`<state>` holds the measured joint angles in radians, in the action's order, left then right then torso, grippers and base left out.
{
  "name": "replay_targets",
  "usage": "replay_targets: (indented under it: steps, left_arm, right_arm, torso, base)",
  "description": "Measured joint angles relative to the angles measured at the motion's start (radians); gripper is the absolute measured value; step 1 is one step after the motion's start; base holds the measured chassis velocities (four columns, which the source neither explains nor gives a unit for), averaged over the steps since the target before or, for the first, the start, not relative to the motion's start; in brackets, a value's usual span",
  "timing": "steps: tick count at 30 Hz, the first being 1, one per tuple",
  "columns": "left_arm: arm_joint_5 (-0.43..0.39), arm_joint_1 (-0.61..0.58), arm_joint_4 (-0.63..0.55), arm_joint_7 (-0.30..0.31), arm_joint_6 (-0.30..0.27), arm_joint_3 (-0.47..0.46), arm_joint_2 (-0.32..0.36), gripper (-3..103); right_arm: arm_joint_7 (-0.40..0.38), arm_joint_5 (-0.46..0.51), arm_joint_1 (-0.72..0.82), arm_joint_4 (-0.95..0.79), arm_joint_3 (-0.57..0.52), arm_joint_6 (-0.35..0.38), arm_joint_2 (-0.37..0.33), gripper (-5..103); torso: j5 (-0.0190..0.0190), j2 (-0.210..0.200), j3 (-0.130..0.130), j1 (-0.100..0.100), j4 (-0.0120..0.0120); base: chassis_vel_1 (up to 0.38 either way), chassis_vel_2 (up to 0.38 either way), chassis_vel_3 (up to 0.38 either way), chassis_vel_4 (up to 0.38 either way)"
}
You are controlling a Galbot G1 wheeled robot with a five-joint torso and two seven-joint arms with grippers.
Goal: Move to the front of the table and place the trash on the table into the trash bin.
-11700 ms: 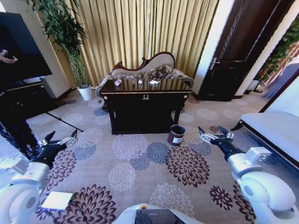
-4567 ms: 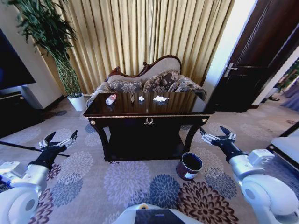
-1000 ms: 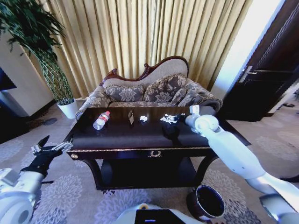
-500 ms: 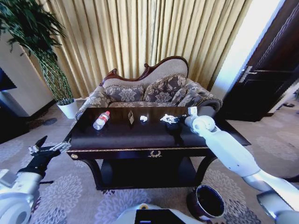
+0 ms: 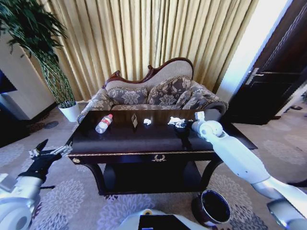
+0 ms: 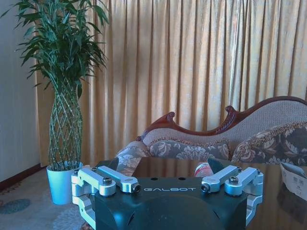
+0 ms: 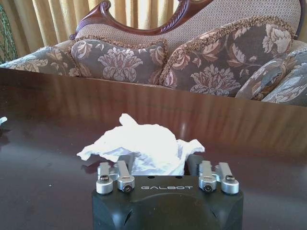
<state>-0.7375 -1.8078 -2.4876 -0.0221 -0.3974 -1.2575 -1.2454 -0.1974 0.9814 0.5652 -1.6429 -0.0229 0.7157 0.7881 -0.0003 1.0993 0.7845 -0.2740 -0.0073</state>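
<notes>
Reaching across the bench in the head view, the right arm runs from lower right up to centre right, its right pincer at the crumpled paper wad. A small paper scrap, a dark wrapper and the bottle lie to the wad's left, well apart from one another. The trash bin stands on the carpet at the lower right, below the bench edge. The left pincer hangs open at the lower left, beside the bench corner, idle.

From the left wrist view, the left pincer is spread wide, the bottle's red cap showing past it at lower centre, the plant pot at lower left.

In the right wrist view, the right pincer stands open around the wad, fingers either side, not yet closed on it.

Judging from this, a light wad could slide on the glossy top or be caught by one loose flap and drop short of the bin. The sofa behind blocks nothing.
</notes>
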Motion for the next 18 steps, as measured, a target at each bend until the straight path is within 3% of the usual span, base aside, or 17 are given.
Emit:
replay_targets:
  steps: [1, 3, 7, 10, 11, 18]
  left_arm:
    - [0.000, -0.001, 0.001, 0.000, 0.001, -0.001, 0.000, 100]
    - [0.000, -0.002, 0.001, 0.000, 0.001, -0.001, 0.000, 100]
    - [-0.001, -0.003, 0.001, -0.001, 0.002, -0.003, 0.001, 100]
    - [-0.002, -0.003, 0.001, -0.001, 0.002, -0.003, 0.000, 100]
    - [-0.002, -0.003, 0.000, -0.002, 0.002, -0.003, 0.000, 100]
    - [-0.003, -0.003, -0.001, -0.003, 0.003, -0.003, 0.000, 100]
  right_arm:
    - [0.000, -0.001, 0.005, -0.001, -0.004, -0.001, 0.000, 52]
    - [0.000, -0.002, 0.008, -0.002, -0.006, -0.001, -0.001, 52]
    - [0.000, -0.002, 0.018, -0.007, -0.015, -0.001, -0.007, 31]
    - [0.000, -0.003, 0.019, -0.010, -0.017, -0.001, -0.011, 25]
    - [0.001, -0.002, 0.021, -0.012, -0.019, -0.001, -0.015, 15]
    - [0.003, -0.001, 0.038, -0.028, -0.033, -0.001, -0.027, 1]
  torso:
    - [0.0000, 0.000, 0.000, 0.000, 0.0000]
    - [0.0000, 0.000, 0.000, 0.000, 0.0000]
    - [0.0000, 0.000, 0.000, 0.000, 0.0000]
    - [0.0001, 0.000, 0.000, 0.000, 0.0000]
    - [0.0001, 0.000, 0.000, 0.000, 0.0000]
    - [0.0002, 0.000, 0.000, 0.000, -0.0001]
  base:
    - [0.000, 0.000, 0.000, 0.000]
    - [0.000, 0.000, 0.000, 0.000]
    - [0.000, 0.000, 0.000, 0.000]
    - [0.000, 0.000, 0.000, 0.000]
    - [0.000, 0.000, 0.000, 0.000]
    - [0.000, 0.000, 0.000, 0.000]
